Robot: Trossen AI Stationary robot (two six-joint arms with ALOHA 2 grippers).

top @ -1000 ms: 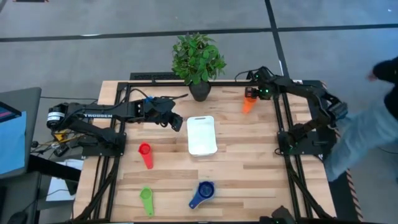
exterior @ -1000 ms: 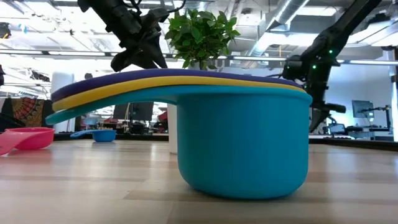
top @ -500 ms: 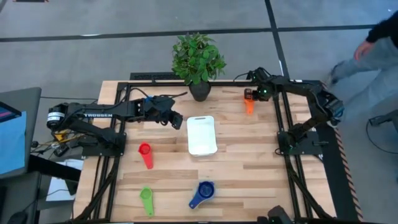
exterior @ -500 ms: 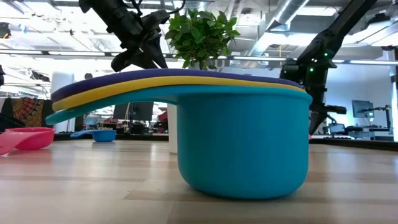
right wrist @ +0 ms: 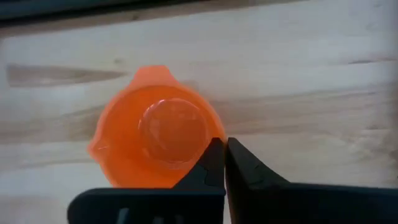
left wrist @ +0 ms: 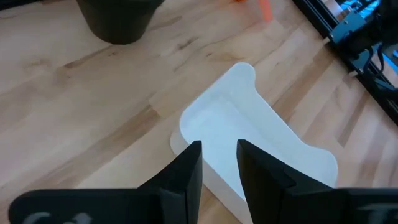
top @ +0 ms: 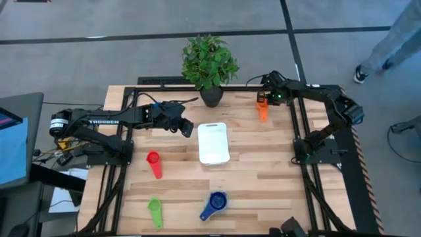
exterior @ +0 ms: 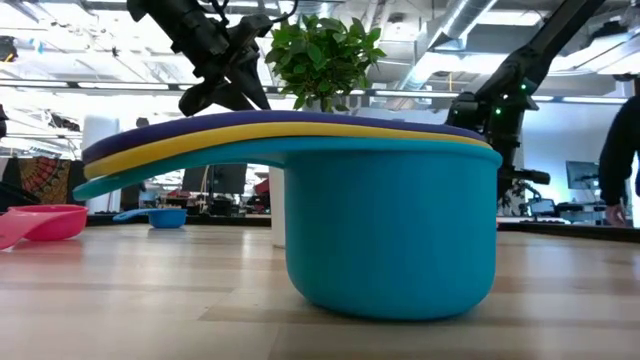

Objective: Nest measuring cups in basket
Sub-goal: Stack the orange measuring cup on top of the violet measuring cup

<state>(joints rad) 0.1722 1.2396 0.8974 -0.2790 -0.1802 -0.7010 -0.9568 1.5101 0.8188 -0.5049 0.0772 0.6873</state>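
Note:
My right gripper (top: 263,99) is at the table's far right, shut on the orange measuring cup (right wrist: 155,134), which also shows in the high view (top: 262,110). My left gripper (left wrist: 219,165) is open and empty, hovering over the left edge of the white basket (top: 214,143). Red (top: 154,162), green (top: 155,212) and blue (top: 214,204) cups lie on the table. In the low view, teal, yellow and purple cups sit nested (exterior: 390,225) close to the camera, with a pink cup (exterior: 40,222) at the left. My right gripper pinches the orange cup's rim (right wrist: 211,127) at one side of the bowl. One finger (right wrist: 211,158) is inside the cup and the other outside. The fingers come from above, pointing down. The cup is upright, mouth up; whether it is clear of the table does not show.
A potted plant in a dark pot (top: 210,95) stands at the far edge, behind the basket. Black frame rails run along the table's left (top: 122,164) and right (top: 306,164) sides. A person (top: 395,39) walks beyond the table's right.
My right gripper has shifted a little toward the table's left at the orange cup. The person beside the table's right edge has walked away toward the far side.

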